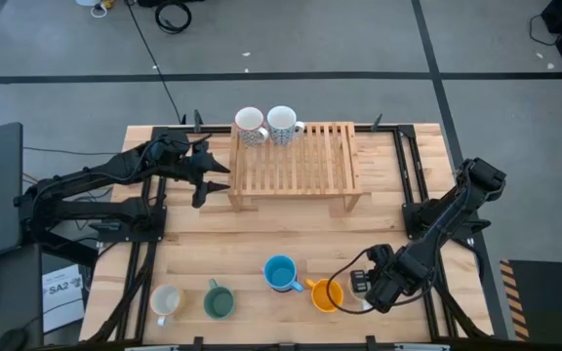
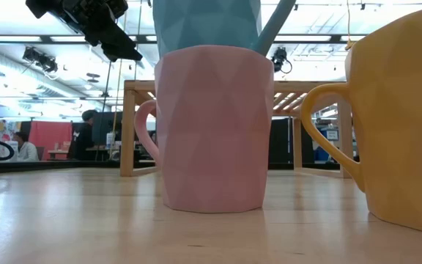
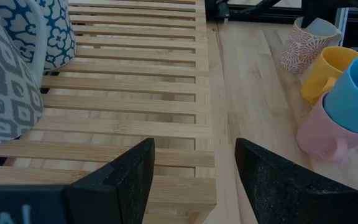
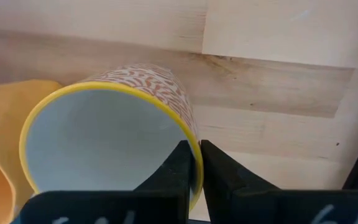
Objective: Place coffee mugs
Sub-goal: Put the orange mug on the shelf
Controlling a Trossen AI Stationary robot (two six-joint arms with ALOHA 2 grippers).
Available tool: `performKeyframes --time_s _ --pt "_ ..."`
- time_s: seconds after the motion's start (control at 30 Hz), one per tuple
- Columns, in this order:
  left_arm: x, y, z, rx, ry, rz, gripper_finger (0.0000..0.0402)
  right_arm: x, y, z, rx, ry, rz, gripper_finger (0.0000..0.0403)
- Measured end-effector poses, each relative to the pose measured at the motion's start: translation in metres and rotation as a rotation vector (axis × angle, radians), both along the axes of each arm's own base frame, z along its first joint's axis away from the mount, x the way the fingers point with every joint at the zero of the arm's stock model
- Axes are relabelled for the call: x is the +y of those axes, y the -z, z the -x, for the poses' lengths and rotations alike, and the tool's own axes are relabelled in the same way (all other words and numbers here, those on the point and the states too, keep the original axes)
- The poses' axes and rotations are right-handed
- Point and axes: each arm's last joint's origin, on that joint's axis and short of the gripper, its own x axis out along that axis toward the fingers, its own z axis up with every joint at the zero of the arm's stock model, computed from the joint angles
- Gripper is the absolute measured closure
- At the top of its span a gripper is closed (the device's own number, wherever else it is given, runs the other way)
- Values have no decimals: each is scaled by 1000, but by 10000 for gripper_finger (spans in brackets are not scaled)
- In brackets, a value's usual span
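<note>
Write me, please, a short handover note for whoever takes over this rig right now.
Left tool: open, empty, beside the wooden rack's left end.
Right tool: shut on the rim of the yellow-rimmed patterned mug, front right, next to the orange mug.
Done: grey-patterned mug and blue-flowered mug stand on the rack's far left corner.
Left: the gripped mug, the orange mug, the blue mug nested in the pink mug, the green mug and the cream mug, all along the front.
</note>
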Motion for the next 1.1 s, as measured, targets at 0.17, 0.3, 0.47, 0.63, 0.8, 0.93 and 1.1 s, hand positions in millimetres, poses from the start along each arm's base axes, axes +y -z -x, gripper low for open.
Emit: performKeyframes --time_s 0.17,0.3,0.47,0.63,0.8,0.93,1.1 --pt "0 0 0 0 0 0 171 -2 -2 -2 -1 -11 2 380" --pt "0 0 0 0 0 0 171 -2 -11 -6 -21 -31 -11 380" --pt "0 0 0 0 0 -1 171 -8 -36 -8 -45 -61 -21 377" --pt "0 0 0 0 0 -1 171 -23 -71 -7 -94 -102 -45 379" --pt "0 0 0 0 0 -1 171 -51 -109 -2 -131 -140 -34 376" --pt "0 0 0 0 0 -1 171 -81 -137 4 -164 -168 47 378" --pt "0 0 0 0 0 -1 171 -123 -169 11 -203 -196 168 377"
